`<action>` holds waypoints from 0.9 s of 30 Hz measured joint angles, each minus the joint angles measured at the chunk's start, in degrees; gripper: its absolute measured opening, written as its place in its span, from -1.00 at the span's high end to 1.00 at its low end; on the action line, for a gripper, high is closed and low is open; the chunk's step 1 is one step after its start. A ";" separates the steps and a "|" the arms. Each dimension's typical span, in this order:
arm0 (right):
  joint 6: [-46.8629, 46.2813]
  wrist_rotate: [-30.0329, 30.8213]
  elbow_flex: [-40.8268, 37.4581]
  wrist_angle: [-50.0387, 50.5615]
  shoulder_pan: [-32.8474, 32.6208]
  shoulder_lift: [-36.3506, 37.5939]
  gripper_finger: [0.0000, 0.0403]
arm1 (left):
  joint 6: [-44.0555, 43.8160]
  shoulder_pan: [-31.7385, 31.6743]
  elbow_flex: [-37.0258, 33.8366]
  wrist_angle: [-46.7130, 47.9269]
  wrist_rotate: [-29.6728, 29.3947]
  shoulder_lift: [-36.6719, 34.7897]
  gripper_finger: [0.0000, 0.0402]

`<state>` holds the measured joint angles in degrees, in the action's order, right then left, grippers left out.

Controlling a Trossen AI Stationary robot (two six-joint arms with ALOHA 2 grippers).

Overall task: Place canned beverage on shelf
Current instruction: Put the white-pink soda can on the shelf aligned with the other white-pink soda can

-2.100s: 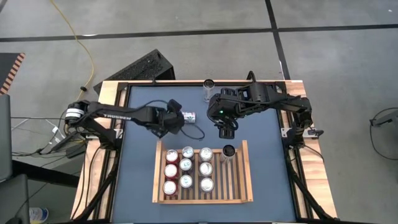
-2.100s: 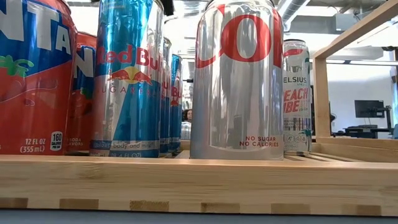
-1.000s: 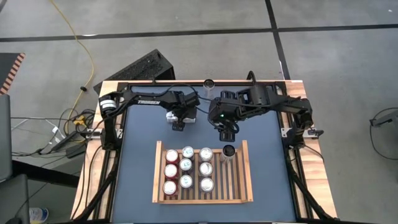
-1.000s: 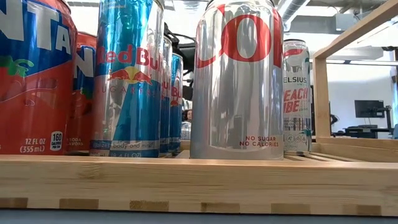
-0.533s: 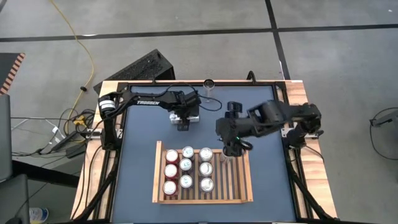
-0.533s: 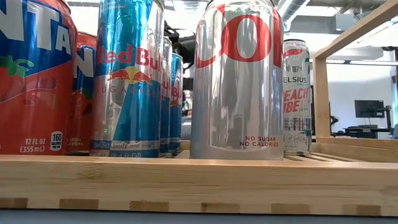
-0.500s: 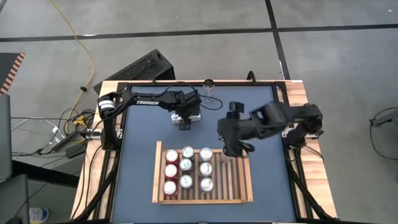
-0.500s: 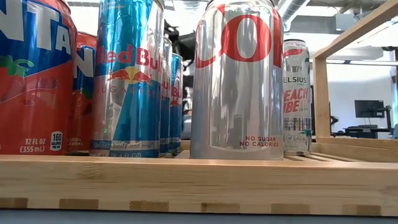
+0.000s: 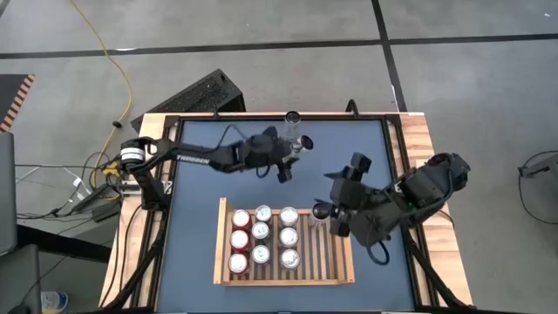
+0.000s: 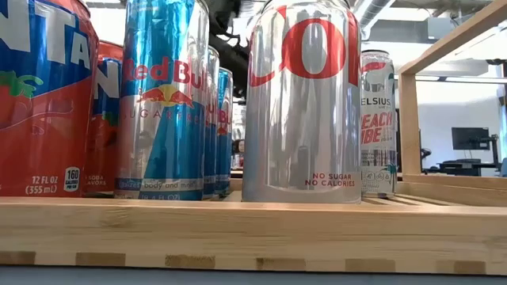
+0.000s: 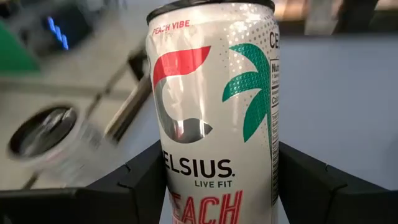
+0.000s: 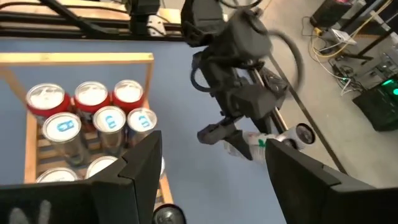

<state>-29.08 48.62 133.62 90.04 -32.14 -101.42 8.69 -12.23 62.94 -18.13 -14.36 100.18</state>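
1. Blue tabletop [image 9: 196, 218], shelf [image 9: 346, 253] at the near middle holding nine cans in three columns, plus one Celsius can [image 9: 321, 211] at its far right corner.
2. My left gripper [image 9: 286, 166] is clamped on a Celsius Peach Vibe can [image 11: 214, 118], lifted over the table's far side, well apart from the shelf.
3. My right gripper [image 9: 336, 220] hangs beside that corner can, fingers spread, holding nothing.
4. Risk: my right gripper is near the open column; a collision could topple placed cans.
5. Hidden: my fingertip contact, since the can fills my wrist view.

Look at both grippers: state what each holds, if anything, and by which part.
The left gripper grips a Celsius can by its sides, low on the body. The right gripper is open, holding nothing.
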 joint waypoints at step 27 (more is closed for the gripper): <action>-1.08 2.14 -0.02 -0.28 -0.40 -4.82 -0.29 | -1.96 -5.29 -25.10 -52.97 -10.59 9.58 -0.14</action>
<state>-30.16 50.76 133.60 89.76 -32.53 -106.24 6.73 -17.52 37.84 -71.10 -24.95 109.77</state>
